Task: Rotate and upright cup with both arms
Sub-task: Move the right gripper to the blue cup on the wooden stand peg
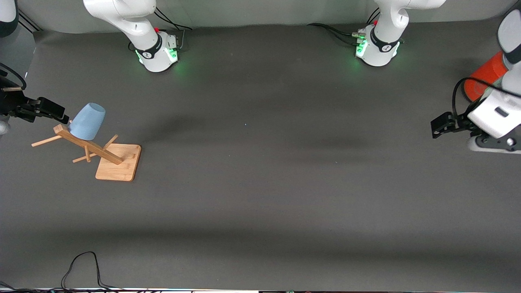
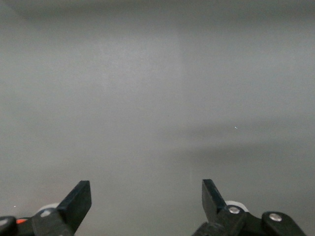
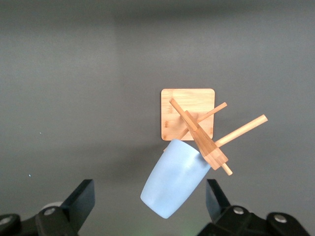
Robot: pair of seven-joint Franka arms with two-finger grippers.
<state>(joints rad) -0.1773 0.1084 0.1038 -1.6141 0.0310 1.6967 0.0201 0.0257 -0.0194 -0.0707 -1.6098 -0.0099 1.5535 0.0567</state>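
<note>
The right gripper hangs over the right arm's end of the table, pointing straight down. Its fingers are spread wide and hold nothing; the tip is still well above the cup.

The cup hangs mouth-down on a peg of the wooden rack, near the top of the rack's post. In the front view its long axis is tilted, the closed base up toward 1 o'clock and the rim down toward 7 o'clock. In the right wrist view the cup lies between the spread fingers, its base toward the camera. The rack stands on a square wooden base on the dark table.

The left arm is moving at its own end of the table, its gripper aimed straight down over bare table. Its fingers are wide apart and empty. An orange cylinder stands partly hidden by that arm.
</note>
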